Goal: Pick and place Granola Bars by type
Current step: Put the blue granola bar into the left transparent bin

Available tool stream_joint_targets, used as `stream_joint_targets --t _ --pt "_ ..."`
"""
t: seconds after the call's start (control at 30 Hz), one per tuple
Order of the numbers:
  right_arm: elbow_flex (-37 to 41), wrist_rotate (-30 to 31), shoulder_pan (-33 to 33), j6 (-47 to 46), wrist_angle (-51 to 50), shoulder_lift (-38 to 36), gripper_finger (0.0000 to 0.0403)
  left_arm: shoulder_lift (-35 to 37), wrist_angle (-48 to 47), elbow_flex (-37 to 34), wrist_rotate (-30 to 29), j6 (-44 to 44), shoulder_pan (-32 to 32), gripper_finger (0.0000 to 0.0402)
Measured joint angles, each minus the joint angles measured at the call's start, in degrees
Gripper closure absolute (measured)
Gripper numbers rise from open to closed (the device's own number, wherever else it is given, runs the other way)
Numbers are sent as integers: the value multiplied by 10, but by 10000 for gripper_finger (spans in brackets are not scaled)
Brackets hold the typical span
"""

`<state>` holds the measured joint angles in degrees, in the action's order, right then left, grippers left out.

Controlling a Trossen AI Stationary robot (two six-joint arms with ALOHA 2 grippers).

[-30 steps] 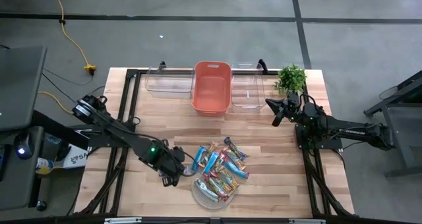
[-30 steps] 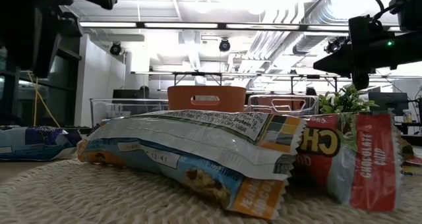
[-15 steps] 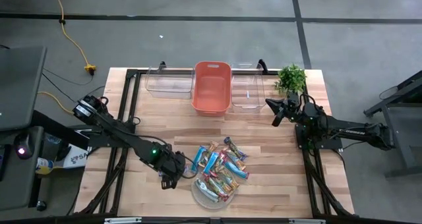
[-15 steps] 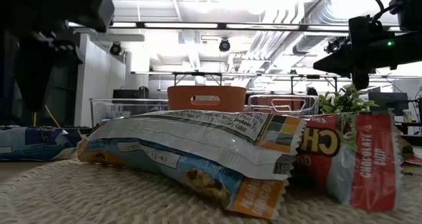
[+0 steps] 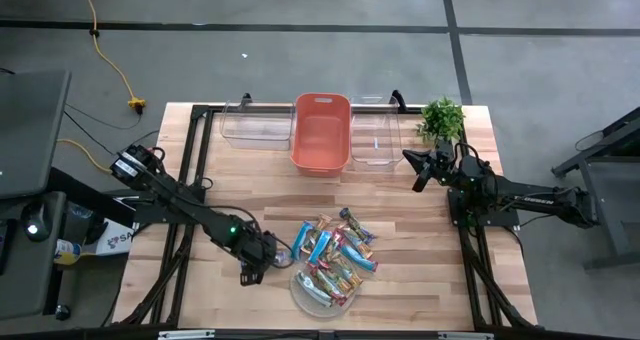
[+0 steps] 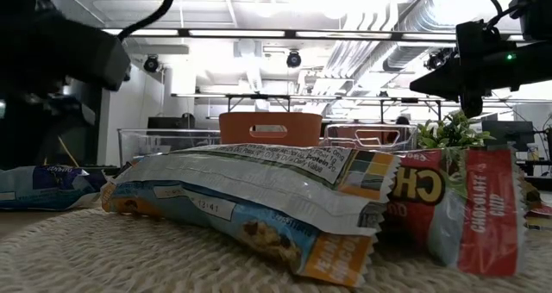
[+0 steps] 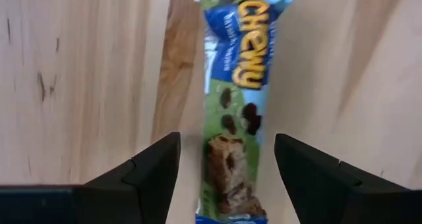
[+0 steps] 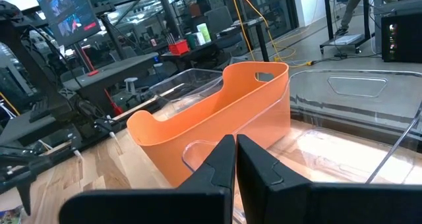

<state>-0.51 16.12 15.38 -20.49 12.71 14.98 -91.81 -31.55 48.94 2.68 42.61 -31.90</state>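
The left gripper [image 7: 224, 168] hangs low over the bare wood with its fingers [image 7: 148, 171] spread wide, one on each side of a single granola bar [image 7: 239, 99] without touching it. That bar lies flat on the table [image 5: 400, 195], its glossy blue-and-green wrapper printed "CHEWY" in yellow above a picture of a chocolate-chip bar. Just beyond the gripper, the remaining Granola Bars [image 5: 335, 255] lie heaped on a round rope mat [image 5: 305, 298], in blue, red and tan wrappers. Farther off, the right gripper [image 5: 418, 170] waits with fingers pressed together near the orange bin [image 5: 321, 130] and clear bins [image 5: 375, 135].
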Motion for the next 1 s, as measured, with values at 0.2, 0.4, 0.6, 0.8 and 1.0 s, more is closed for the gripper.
stream_joint_targets --t 0.2,0.4,0.6,0.8,1.0 --pt "0 0 0 0 0 0 402 3 20 -20 8 11 0 158" --pt "0 0 0 0 0 0 402 2 19 -20 -11 11 0 158" --pt "0 0 0 0 0 0 402 1 17 -21 -31 12 -1 164" --pt "0 0 0 0 0 0 402 1 14 -22 -44 12 -1 212" --pt "0 0 0 0 0 0 402 1 10 -23 -49 12 0 275"
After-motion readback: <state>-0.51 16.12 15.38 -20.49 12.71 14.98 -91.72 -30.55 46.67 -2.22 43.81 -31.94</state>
